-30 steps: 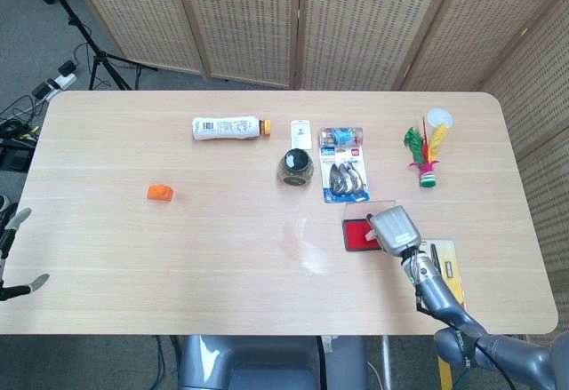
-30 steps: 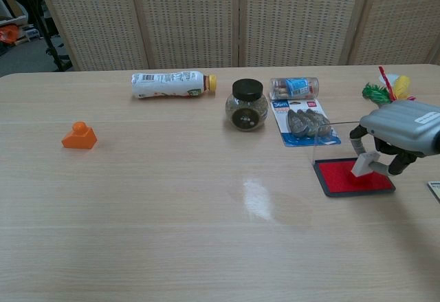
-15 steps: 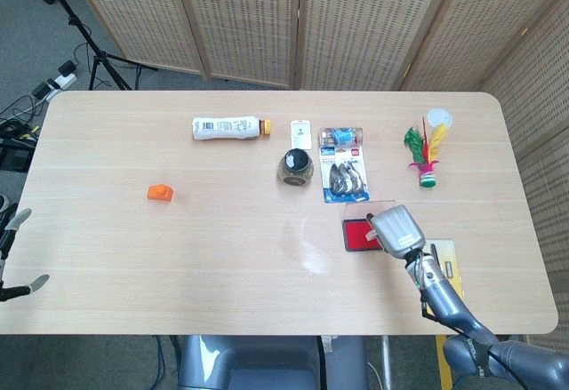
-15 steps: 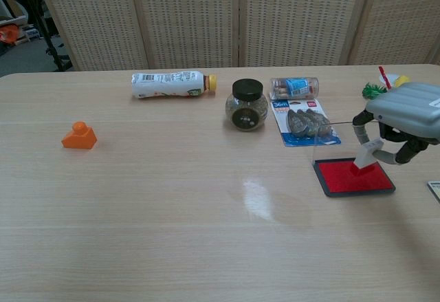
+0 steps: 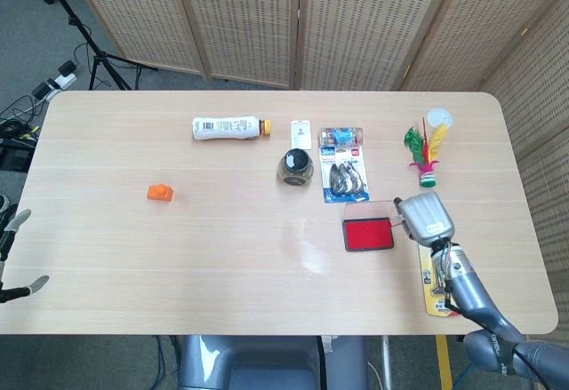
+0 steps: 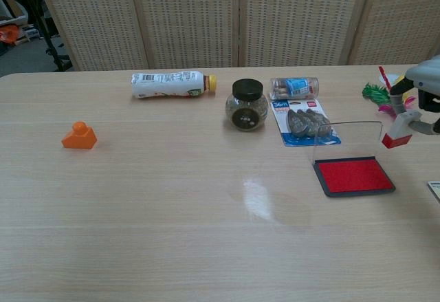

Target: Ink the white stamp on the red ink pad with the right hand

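My right hand (image 5: 426, 218) (image 6: 425, 90) hangs above the table just right of the red ink pad (image 5: 368, 234) (image 6: 354, 176). Its fingers hold the white stamp (image 6: 400, 129), whose lower face shows red; in the head view the stamp shows at the hand's left edge. The pad lies flat in a dark tray with its clear lid (image 6: 347, 139) standing up behind it, and nothing touches it. A small part of my left hand (image 5: 12, 257) shows at the far left edge of the head view, off the table, with its fingers apart and nothing in them.
Behind the pad lie a blue blister pack (image 5: 344, 178) and a small pill bottle (image 6: 294, 87). A dark jar (image 6: 247, 104), a lying white bottle (image 6: 169, 84), an orange block (image 6: 79, 137) and a feathered shuttlecock (image 5: 422, 157) are on the table. A yellow-edged item (image 5: 433, 274) lies below the right hand.
My right hand has lifted the stamp off the red pad and carried it up and to the right. The pad now lies uncovered.
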Robot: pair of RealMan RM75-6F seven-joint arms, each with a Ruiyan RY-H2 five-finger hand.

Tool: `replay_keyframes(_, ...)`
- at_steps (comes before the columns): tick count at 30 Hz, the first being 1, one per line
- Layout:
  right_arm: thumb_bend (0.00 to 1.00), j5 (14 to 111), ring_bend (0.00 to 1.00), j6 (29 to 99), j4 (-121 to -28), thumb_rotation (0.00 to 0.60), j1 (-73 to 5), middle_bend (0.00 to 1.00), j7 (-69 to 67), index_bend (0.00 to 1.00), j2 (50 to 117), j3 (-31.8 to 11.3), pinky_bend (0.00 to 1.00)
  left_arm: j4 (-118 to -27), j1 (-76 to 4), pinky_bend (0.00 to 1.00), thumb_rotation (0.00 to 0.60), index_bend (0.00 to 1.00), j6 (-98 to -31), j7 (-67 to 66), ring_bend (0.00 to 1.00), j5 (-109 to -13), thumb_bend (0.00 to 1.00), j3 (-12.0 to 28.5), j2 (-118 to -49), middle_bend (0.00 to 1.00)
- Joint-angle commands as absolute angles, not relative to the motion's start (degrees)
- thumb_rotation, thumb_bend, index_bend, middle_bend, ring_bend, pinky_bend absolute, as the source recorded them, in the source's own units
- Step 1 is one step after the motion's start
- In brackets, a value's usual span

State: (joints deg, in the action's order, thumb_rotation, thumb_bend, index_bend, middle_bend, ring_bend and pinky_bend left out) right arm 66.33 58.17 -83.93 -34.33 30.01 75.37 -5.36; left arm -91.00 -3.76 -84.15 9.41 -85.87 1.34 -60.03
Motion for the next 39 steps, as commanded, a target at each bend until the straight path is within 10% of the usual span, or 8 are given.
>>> replay_keyframes(1,0.50,63.9,1.00,55.0,-76.9,0.600,-33.8,0.97,25.7,0.53,76.5,-5.5,1.00,-91.1,-3.9,0.00,0.600,0.00,-84.0,8.9,0.00,-85.8,0.00,1.3,-60.2,0.00)
replay_keyframes(39,0.46,75.4,1.00,51.9,-57.0,0.600,-32.3,0.96,6.2,0.51,86.1,-2.9,1.00,-91.5,-4.1,0.00,0.600,0.00,-83.3,7.1,0.00,-85.2,0.00,1.4,-60.7,0.00)
